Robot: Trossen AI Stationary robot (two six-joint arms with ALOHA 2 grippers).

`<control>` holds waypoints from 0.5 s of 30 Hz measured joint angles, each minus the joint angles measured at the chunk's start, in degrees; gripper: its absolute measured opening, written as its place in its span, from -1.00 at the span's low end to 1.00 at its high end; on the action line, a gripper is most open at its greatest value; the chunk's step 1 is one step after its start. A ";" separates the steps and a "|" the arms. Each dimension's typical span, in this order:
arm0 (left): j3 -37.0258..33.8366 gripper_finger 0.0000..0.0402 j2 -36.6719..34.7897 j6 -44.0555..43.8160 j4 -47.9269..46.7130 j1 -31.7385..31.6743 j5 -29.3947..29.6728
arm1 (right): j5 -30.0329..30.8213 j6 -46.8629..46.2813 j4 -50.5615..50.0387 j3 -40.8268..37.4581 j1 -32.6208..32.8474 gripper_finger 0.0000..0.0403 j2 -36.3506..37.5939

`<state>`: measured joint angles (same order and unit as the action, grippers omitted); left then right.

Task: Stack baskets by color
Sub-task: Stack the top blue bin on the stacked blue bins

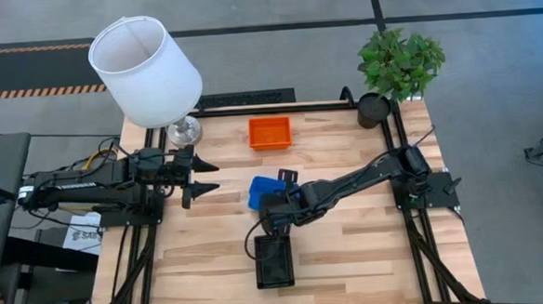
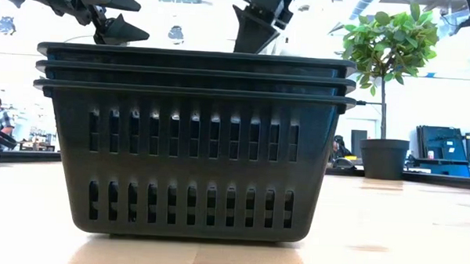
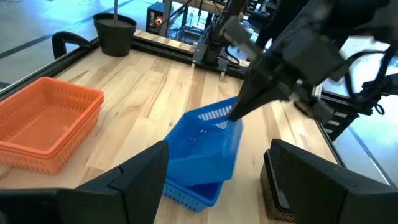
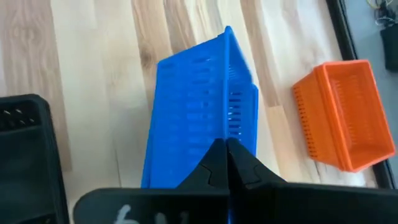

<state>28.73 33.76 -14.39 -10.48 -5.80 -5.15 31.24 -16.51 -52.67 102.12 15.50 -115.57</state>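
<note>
- Right gripper (image 4: 227, 163) pinched closed on the rim of a tilted blue plastic mesh basket (image 4: 199, 106), above another blue basket (image 3: 186, 190).
- Stacked black mesh baskets (image 1: 273, 260) just beside; orange mesh baskets (image 1: 270, 132) beyond.
- Left gripper (image 1: 208, 175) wide open, empty, near white lampshade (image 1: 146, 67).

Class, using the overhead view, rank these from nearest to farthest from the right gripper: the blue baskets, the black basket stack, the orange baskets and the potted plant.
Measured from the right gripper, near the table's middle:
1. Blue baskets: at the gripper itself, the tilted top one pinched by its rim.
2. Black basket stack: just beyond, at the table's near edge.
3. Orange baskets: toward the far edge.
4. Potted plant: far right corner.
</note>
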 joint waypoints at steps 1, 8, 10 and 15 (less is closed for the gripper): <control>0.00 0.34 0.00 0.00 -0.16 -0.01 0.00 | 0.36 -0.02 -0.44 0.58 0.01 -1.00 0.00; 0.00 0.34 0.00 0.00 -0.15 0.00 0.00 | 2.00 -0.07 -3.54 2.56 -0.11 -1.00 0.02; 0.00 0.34 0.00 -0.02 -0.18 0.00 0.00 | -0.51 -0.17 -3.52 2.56 -0.65 -1.00 0.00; 0.00 0.34 0.00 -0.03 -0.40 0.00 0.00 | -11.84 -3.48 -2.84 2.15 -3.39 -0.97 0.00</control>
<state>28.73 33.76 -14.43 -10.87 -5.80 -5.15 19.40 -19.99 -55.51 104.27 12.11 -115.57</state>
